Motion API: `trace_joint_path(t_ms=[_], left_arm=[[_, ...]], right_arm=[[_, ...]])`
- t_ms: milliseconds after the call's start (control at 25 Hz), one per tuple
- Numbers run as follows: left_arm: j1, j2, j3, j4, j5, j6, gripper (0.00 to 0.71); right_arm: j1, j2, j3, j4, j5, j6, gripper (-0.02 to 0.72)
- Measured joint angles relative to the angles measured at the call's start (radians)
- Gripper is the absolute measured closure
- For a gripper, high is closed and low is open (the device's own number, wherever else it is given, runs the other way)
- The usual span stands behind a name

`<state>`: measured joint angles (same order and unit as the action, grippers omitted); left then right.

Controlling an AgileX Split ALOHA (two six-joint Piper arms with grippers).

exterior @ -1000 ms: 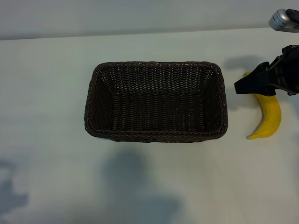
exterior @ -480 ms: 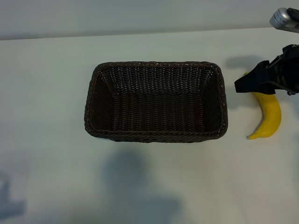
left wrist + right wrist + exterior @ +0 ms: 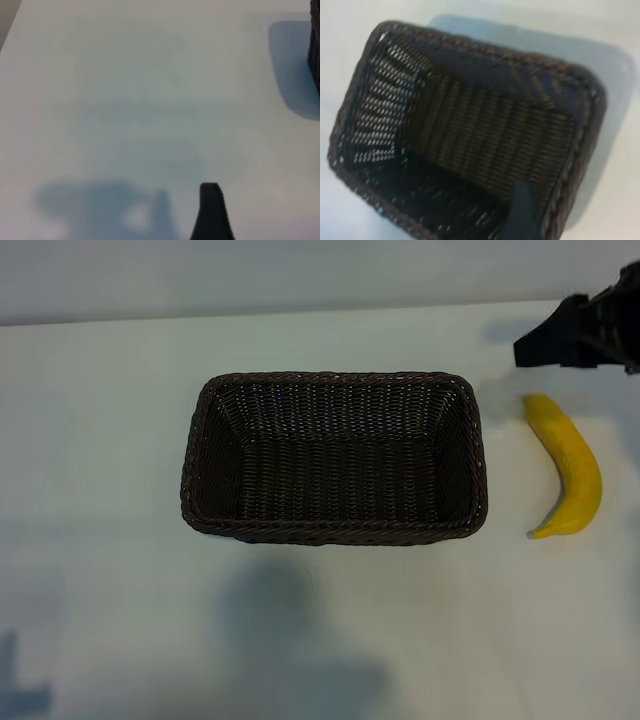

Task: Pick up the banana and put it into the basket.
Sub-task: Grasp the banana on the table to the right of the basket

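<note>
The yellow banana [image 3: 572, 466] lies flat on the white table, just right of the dark brown wicker basket [image 3: 330, 378]. Nothing lies in the basket. My right gripper [image 3: 535, 345] hangs open behind the banana's stem end, near the table's far right edge, apart from the fruit and holding nothing. Its wrist view looks down into the basket [image 3: 485, 50], with one dark finger [image 3: 522, 215] in front; the banana is out of that view. My left gripper is outside the exterior view. Its wrist view shows a single finger [image 3: 211, 210] over bare table.
The white table [image 3: 320, 630] spreads wide in front of and to the left of the basket. A dark edge, probably the basket's wall [image 3: 315, 50], shows at the border of the left wrist view. Arm shadows fall on the near tabletop.
My right gripper has moved from over the banana's stem end toward the table's far edge, uncovering the whole banana. The banana and basket have not moved.
</note>
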<state>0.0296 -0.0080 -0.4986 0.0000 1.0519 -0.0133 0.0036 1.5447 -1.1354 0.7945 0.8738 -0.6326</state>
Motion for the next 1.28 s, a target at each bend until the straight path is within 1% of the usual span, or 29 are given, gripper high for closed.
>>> trace_joint_path(t_ms=[80, 240, 360, 480, 640, 720, 800, 920, 1120, 1280], left_arm=[[0.000, 0.000, 0.000, 0.010, 0.000, 0.000, 0.162], [0.000, 0.000, 0.000, 0.010, 0.000, 0.000, 0.162], [0.000, 0.000, 0.000, 0.000, 0.000, 0.000, 0.162], [0.000, 0.000, 0.000, 0.010, 0.000, 0.000, 0.162], [0.000, 0.000, 0.000, 0.000, 0.000, 0.000, 0.162], [0.000, 0.000, 0.000, 0.000, 0.000, 0.000, 0.162], [0.000, 0.000, 0.000, 0.010, 0.000, 0.000, 0.162], [0.000, 0.000, 0.000, 0.010, 0.000, -0.002, 0.162], [0.000, 0.000, 0.000, 0.000, 0.000, -0.002, 0.162], [0.000, 0.000, 0.000, 0.000, 0.000, -0.002, 0.162]], right_arm=[[0.000, 0.022, -0.041, -0.073, 0.002, 0.073, 0.119], [0.000, 0.059, -0.097, -0.241, 0.025, 0.259, 0.119], [0.014, 0.079, -0.129, -0.383, 0.063, 0.383, 0.119], [0.053, 0.099, -0.147, -0.515, 0.098, 0.474, 0.119], [0.095, 0.127, -0.148, -0.663, 0.114, 0.594, 0.119], [0.098, 0.149, -0.148, -0.700, 0.114, 0.625, 0.119], [0.096, 0.172, -0.148, -0.717, 0.114, 0.633, 0.119], [0.096, 0.209, -0.148, -0.719, 0.102, 0.633, 0.119], [0.096, 0.275, -0.148, -0.720, 0.080, 0.602, 0.119], [0.096, 0.325, -0.148, -0.720, 0.057, 0.591, 0.119]])
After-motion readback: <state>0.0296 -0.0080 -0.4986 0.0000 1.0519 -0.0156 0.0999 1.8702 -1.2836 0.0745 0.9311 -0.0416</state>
